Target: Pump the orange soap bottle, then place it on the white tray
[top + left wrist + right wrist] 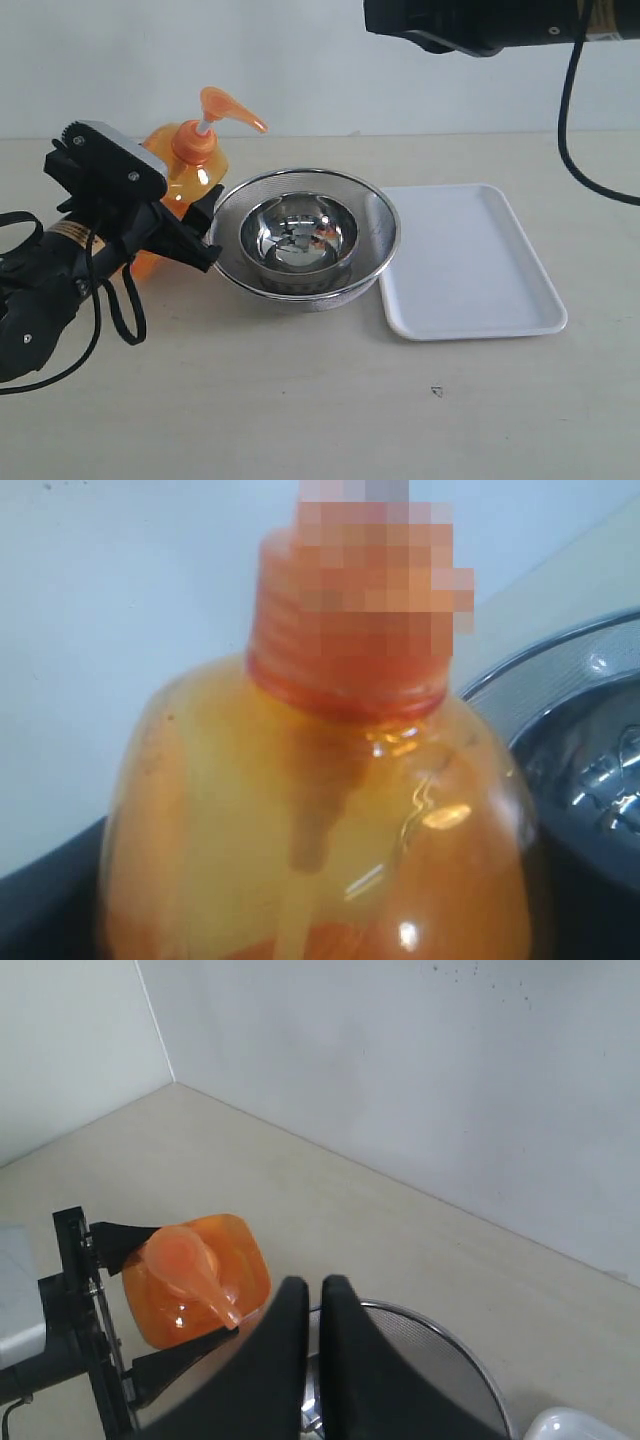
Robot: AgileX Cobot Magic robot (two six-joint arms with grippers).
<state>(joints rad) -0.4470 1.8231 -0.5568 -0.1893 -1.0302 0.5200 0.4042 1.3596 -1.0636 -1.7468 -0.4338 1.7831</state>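
Observation:
The orange soap bottle (190,165) is held tilted at the left of the table, its pump head (225,108) raised with the spout towards the bowls. My left gripper (200,225) is shut on the bottle's body, one finger on each side. The bottle (300,810) fills the left wrist view. From above, the right wrist view shows the bottle (195,1280) between the left fingers (180,1358). My right gripper (315,1285) is shut and empty, hanging high above the bowl's rim beside the pump head. The white tray (470,260) lies flat at the right, empty.
A steel mesh bowl (385,215) with a smaller shiny steel bowl (300,235) inside it stands between the bottle and the tray, touching the tray's left edge. The right arm (480,25) crosses the top of the exterior view. A wall runs behind the table.

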